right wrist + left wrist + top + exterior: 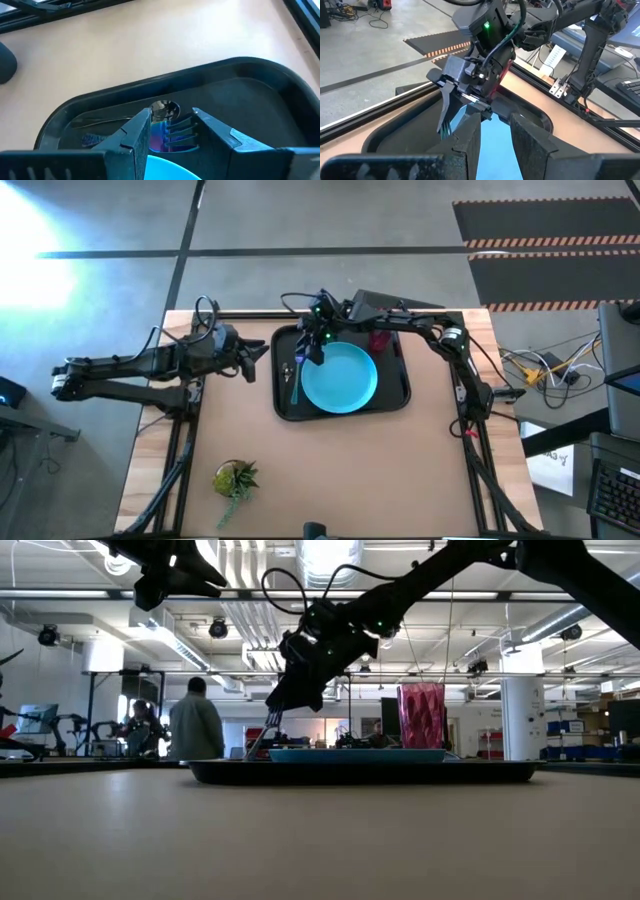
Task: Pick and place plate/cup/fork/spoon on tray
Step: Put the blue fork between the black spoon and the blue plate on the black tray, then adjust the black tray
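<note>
Tableware is gathered on the tray [405,395]: the plate [340,378] at its middle, the cup [380,340] at the far rim, the fork [294,383] along the left edge, its long axis set front to back. The right gripper [312,352] is held over the tray's far-left corner, fingers parted by the fork's raised head, which they hold; between them the spoon [164,108] is seen below. The left gripper [262,352] is parked off the tray, open, farther off.
</note>
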Controlling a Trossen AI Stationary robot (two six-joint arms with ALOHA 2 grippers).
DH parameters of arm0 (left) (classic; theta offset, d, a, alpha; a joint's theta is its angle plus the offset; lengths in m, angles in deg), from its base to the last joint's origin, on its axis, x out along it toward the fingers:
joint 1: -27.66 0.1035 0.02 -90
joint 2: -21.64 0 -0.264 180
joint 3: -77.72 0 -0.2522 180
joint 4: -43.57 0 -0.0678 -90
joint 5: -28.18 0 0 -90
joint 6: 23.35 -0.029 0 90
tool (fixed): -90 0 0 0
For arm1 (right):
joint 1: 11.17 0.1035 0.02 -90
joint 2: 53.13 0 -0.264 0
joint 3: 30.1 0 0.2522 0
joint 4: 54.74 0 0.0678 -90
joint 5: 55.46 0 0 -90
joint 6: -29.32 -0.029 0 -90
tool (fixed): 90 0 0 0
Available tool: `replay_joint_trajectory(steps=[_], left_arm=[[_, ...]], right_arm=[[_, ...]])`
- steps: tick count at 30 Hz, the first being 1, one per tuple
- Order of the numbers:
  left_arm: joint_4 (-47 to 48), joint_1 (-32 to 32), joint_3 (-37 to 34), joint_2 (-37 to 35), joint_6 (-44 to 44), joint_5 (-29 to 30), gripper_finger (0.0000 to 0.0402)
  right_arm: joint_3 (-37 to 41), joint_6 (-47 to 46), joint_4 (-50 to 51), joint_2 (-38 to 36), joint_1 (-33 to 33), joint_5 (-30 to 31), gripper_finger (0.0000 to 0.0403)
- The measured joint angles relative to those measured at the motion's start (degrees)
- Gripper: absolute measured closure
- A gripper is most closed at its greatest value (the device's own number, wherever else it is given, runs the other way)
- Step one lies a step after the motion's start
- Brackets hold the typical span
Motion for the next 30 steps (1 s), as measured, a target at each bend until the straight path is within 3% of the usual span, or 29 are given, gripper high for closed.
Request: replay_joint_trajectory(steps=[22,27,30], left_arm=[[0.1,0.0,0.0,0.0,-0.1,0.0,0.0313],[0.5,0.0,0.0,0.6,-0.2,0.0,0.0313],[0.7,0.0,-0.1,1.6,-0.4,0.0,0.0313]], right_arm=[[0.0,-0.7,0.6,-7.0,-0.1,2.4,0.0272],[0.0,-1.0,7.6,-7.0,1.3,1.6,0.0294],[0.0,-0.9,11.9,-7.3,2.5,1.5,0.0334]])
